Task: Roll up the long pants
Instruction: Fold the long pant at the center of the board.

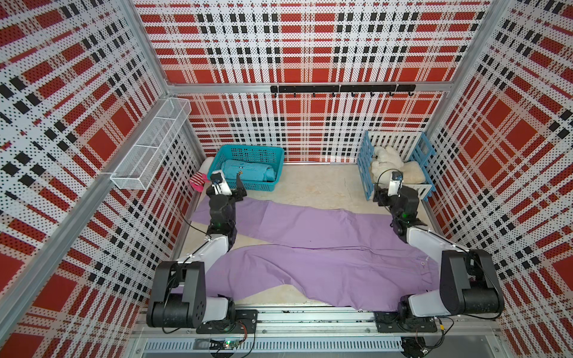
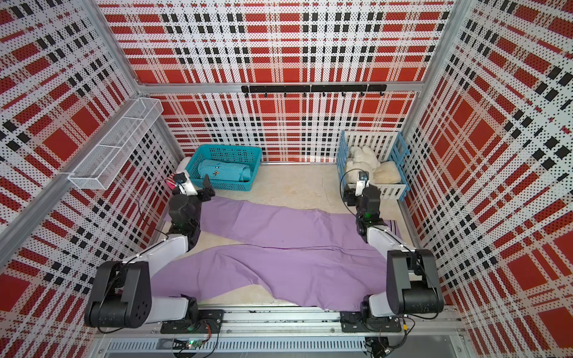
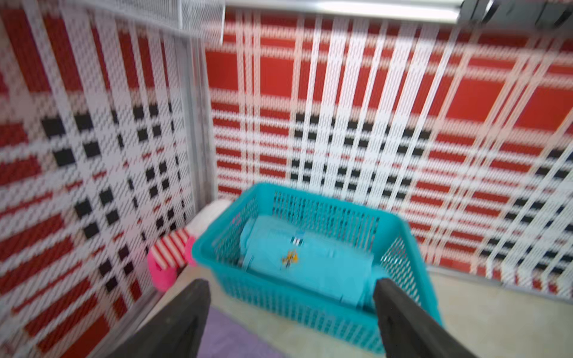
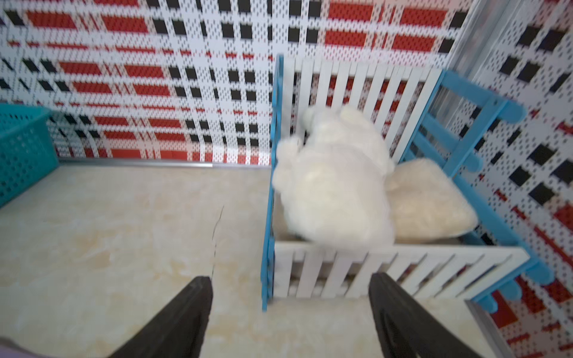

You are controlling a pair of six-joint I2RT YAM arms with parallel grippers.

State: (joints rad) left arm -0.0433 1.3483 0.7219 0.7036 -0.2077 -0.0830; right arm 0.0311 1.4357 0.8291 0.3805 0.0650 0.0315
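- The long pants (image 1: 310, 248) lie spread flat and unrolled across the table (image 1: 310, 186), filling most of its front half in both top views.
- Their two legs splay toward the left edge in a V. The farther leg ends just in front of the basket (image 1: 251, 147), and the nearer one runs along the front edge.
- The waist end lies at the right edge. In a top view its striped waistband (image 2: 392, 223) shows beside the right arm.
- The left gripper (image 3: 291, 283) hovers above the end of the farther leg, in front of the basket, with its fingers apart and nothing between them.
- The right gripper (image 4: 290, 279) hangs over bare table near the front rail of the crib (image 4: 403, 263), its fingers also spread and holding nothing. A sliver of purple cloth shows at the corner of that wrist view.
- The basket sits in the back left corner and holds a rolled garment (image 1: 248, 173) of teal-blue.
- A pink and striped cloth (image 1: 198, 181) lies between the basket and the left wall.
- The crib stands in the back right corner, with a cream plush toy (image 1: 384, 161) and a cushion (image 1: 412, 173) inside it.
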